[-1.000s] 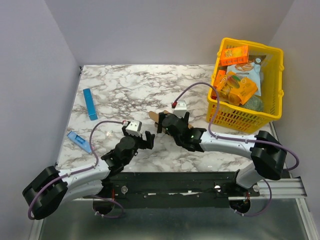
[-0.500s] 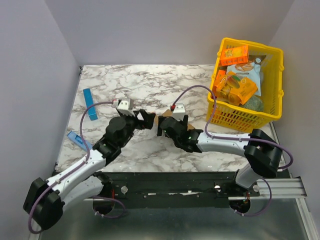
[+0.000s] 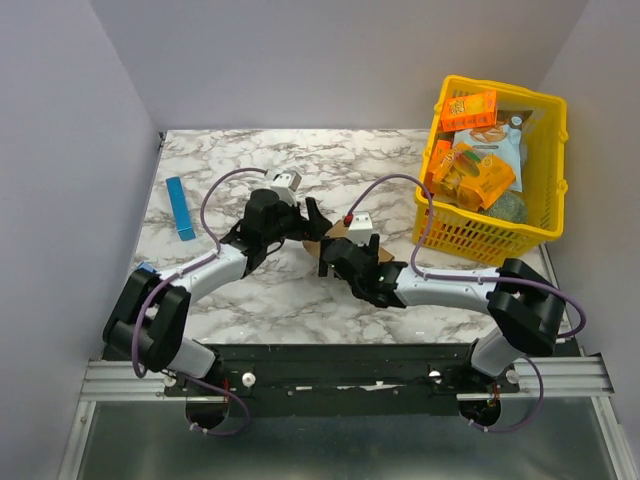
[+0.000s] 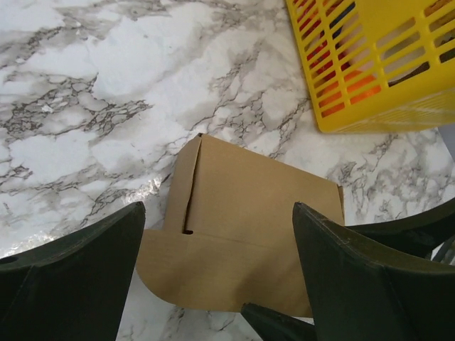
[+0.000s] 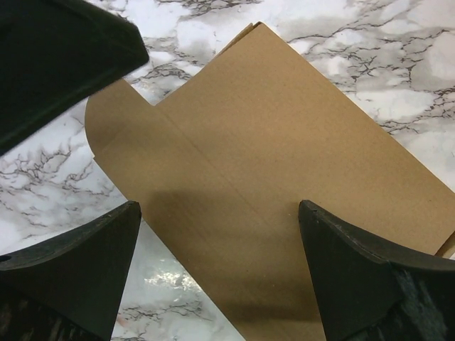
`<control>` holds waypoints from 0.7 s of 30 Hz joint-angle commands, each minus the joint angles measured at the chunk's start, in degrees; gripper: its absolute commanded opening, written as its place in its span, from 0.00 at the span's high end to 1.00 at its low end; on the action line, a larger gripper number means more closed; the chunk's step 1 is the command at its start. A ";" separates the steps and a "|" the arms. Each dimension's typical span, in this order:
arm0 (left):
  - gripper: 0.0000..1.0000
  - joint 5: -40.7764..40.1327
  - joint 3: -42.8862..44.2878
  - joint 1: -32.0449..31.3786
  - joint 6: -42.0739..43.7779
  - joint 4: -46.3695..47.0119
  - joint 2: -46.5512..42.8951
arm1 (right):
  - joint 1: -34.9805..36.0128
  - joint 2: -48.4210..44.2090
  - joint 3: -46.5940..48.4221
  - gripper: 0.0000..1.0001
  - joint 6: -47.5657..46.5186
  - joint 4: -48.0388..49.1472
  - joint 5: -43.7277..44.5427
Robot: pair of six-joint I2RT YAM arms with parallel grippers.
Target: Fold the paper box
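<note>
Right gripper (image 3: 330, 252) spread wide at six o'clock of the flat brown cardboard paper box (image 3: 339, 231), box lying mid-table on white marble tabletop (image 3: 250, 160), left gripper (image 3: 312, 220) gaping at its nine o'clock, yellow plastic basket (image 3: 470, 236) out at two o'clock.

Paper box (image 4: 249, 227): plain brown unprinted cardboard, collapsed flat, with creases across it, a narrow strip folded along one long edge and one rounded-corner flap sticking out past a crease. It lies directly under the left gripper (image 4: 217, 213), framed between its wide-spread jaws, flap end nearest that wrist camera. Under the right gripper (image 5: 217, 209) it runs diagonally across the gap between the spread jaws, filling most of it.
</note>
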 commanded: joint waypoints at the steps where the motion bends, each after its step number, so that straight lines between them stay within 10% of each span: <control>1: 0.14 2.72 1.03 0.22 2.06 0.13 4.83 | -0.13 -0.76 -1.45 0.00 0.24 -1.33 0.20; 21: 0.44 1.49 -2.13 -0.66 7.42 3.03 12.66 | -0.75 -5.06 3.37 0.00 -16.09 -4.67 -10.69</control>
